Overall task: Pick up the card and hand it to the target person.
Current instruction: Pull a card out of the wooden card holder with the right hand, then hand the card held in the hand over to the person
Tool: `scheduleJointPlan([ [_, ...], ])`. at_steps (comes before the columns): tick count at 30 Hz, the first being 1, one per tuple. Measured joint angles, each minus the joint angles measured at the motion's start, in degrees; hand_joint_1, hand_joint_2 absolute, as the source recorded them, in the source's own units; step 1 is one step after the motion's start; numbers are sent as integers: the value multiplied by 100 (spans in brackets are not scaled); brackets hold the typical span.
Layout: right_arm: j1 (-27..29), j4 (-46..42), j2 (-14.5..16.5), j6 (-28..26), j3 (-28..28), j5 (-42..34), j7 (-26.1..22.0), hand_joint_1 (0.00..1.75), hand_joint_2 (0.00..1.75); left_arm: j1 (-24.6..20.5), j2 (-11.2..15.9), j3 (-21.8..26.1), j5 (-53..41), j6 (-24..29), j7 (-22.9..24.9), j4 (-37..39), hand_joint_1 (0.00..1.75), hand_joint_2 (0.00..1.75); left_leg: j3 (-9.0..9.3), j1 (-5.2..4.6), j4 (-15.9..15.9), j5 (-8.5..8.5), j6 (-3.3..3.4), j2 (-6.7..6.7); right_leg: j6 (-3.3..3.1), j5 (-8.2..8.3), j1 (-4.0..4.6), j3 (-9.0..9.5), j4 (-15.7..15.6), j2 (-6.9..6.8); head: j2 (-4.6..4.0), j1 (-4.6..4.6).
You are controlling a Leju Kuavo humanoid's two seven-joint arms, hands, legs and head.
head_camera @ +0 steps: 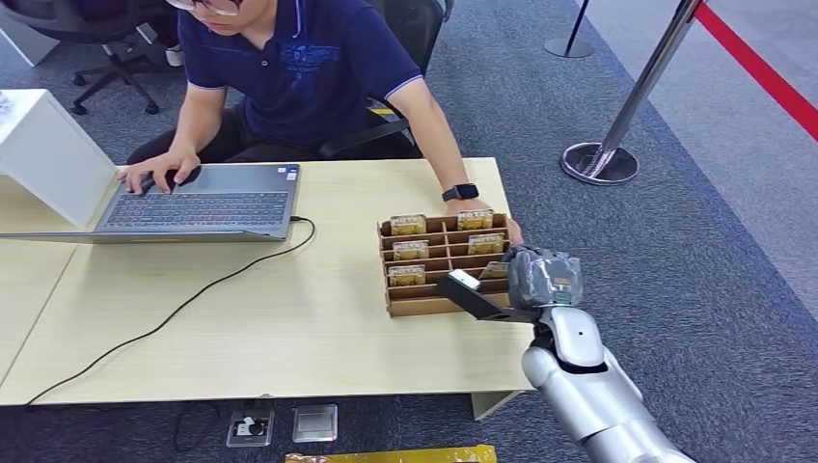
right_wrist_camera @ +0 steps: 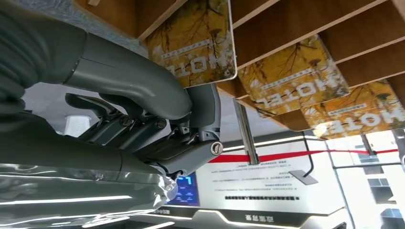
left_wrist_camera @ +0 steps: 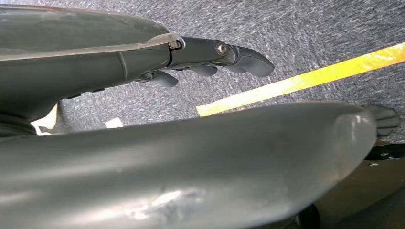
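Right hand [head_camera: 543,278] up at the near right corner of the cardboard rack [head_camera: 445,263], dark fingers [head_camera: 470,296] reaching over its front row. Seen close from the right wrist: thumb and fingers [right_wrist_camera: 200,112] closing on the lower edge of a yellow hotel card [right_wrist_camera: 197,40], apparently pinching it, card standing in its slot. Two more cards [right_wrist_camera: 292,76] tucked in the slots alongside. Rack sitting on the pale worktop [head_camera: 289,318], near its right edge. Just behind the rack, a person's hand [head_camera: 479,206] with a black watch [head_camera: 461,192] resting on the worktop, close to the back row. Person's other hand [head_camera: 154,172] on the open laptop [head_camera: 198,207], black cable [head_camera: 183,304] trailing off across the wood. Stanchion base [head_camera: 600,162] and red belt [head_camera: 757,66] out on the carpet to the right. Left hand [left_wrist_camera: 210,59] hanging low over grey carpet and a yellow floor stripe [left_wrist_camera: 305,78], fingers loosely apart, holding nothing. Contact point on the card partly hidden behind the thumb; print on the cards upside down from the wrist.
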Motion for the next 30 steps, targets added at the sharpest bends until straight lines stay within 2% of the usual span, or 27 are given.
scheduleJointPlan([
  [3, 76, -116, 1, -424, -52, -111, -159, 175, 175, -2, 1, -11, -22, 7, 9, 0, 0, 0, -2, 0, 0, 0, 0, 0, 0, 0, 0, -2, 0, 0, 0, 2],
  [5, 134, -283, 9, -834, -98, -266, -433, 175, 175, -3, 1, -37, -42, 27, 26, 0, 0, 0, -3, 0, 0, 0, 0, 0, 0, 0, 0, -3, 0, 0, 0, 1],
  [8, 216, -688, 136, -1094, -330, -486, -1254, 175, 175, -4, 1, -75, -73, 71, 36, -1, 0, 0, -2, 0, -1, 0, 0, 1, 0, 0, 0, -4, 0, 0, 1, 3],
  [12, 305, -1201, 529, -1110, -884, -728, -2437, 175, 175, -8, -1, -99, -116, 106, 55, 0, 0, 0, -1, 1, -2, 1, -1, 0, -1, 0, 1, -3, 1, 0, -1, -11],
  [18, 345, -1619, 1136, -1114, -1705, -1050, -3709, 175, 175, -29, -2, -170, -187, 140, 116, 0, 0, 0, -1, 1, -1, 1, -1, 2, 0, 0, 1, -2, 2, 1, 1, 1],
  [23, 329, -1749, 1472, -1114, -2129, -1166, -4037, 175, 175, -55, -2, -226, -208, 140, 130, -1, 0, 0, -2, 1, -1, 1, -1, 2, 0, 0, 0, -2, 2, 1, 0, 3],
  [30, 202, -1773, 1608, -1113, -2396, -1272, -4192, 175, 175, -102, -1, -259, -286, 119, 142, 0, 0, 0, -2, 1, -1, 1, -1, 1, 0, 0, 1, -2, 2, 1, 1, -2],
])
